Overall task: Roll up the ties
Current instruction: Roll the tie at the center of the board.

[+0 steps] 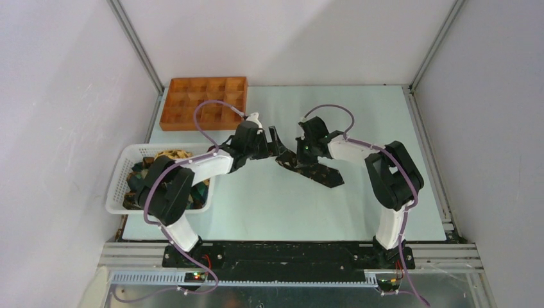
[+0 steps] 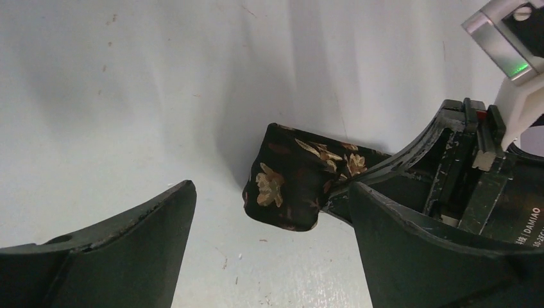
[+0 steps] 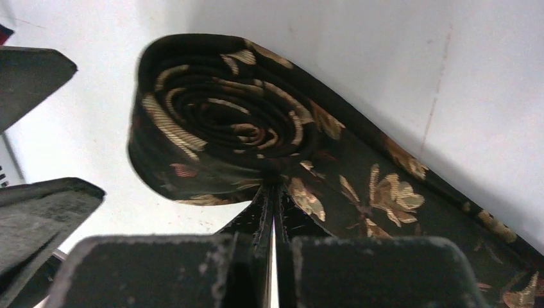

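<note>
Pinching the half-rolled tie (image 3: 224, 122) at mid-bench (image 1: 385, 128), the right pincer (image 3: 272, 189) is clenched on it, likely to stop unwinding; the left pincer (image 2: 271, 187) gapes released beside it, loose tail running toward 4 o'clock.

The tie (image 3: 218, 122) is soft woven cloth with slight sheen. The left fingers (image 2: 128, 250) look matt, scuffed, probably plastic. The table (image 1: 289, 212) is smooth, matt.

Overhead looks down; close wrist views share tie (image 3: 256, 128).
</note>
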Controlling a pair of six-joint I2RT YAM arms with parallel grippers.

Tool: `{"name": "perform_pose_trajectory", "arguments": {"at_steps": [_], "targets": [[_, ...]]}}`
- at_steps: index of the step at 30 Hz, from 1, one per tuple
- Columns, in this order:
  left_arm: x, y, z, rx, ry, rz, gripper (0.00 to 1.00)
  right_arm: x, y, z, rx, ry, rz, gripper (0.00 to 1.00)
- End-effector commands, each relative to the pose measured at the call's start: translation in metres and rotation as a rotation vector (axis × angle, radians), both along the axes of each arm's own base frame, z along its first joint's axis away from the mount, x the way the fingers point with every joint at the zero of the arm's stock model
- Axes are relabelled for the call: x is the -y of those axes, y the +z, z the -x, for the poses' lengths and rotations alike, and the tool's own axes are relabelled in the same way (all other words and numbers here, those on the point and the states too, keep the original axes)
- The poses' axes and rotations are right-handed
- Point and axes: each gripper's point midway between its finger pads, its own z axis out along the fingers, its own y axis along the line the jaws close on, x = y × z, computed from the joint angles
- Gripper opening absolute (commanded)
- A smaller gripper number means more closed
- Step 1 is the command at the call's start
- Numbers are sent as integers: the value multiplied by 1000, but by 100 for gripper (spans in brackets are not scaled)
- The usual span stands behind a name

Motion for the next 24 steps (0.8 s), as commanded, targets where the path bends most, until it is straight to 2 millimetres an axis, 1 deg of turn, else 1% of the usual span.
{"name": "perform_pose_trajectory", "arguments": {"at_steps": [1,3,4,7,14,18,19,20,21,24], "targets": [[21,15,-12,68,-39,71,94,10,1,-9,22,-46,-4,0],[24,5,-12,56,-51,65,92,10,0,-9,17,-48,-8,0],[26,4,-13,60,-54,67,92,10,-1,-10,16,-50,-11,0],[26,-6,-15,53,-53,58,91,11,-1,-11,16,-54,-16,0],[26,-10,-18,62,-52,51,89,11,4,-13,23,-55,-31,0],[23,-10,-16,65,-48,44,88,11,19,-13,51,-55,-40,0],[23,-8,-16,68,-47,45,88,10,28,-14,69,-52,-53,0],[23,-8,-15,69,-47,47,88,8,33,-14,75,-46,-66,0],[23,-7,-15,73,-48,49,88,4,43,-15,97,-42,-88,0],[23,-7,-15,72,-50,51,88,-6,61,-15,124,-21,-153,0]]}}
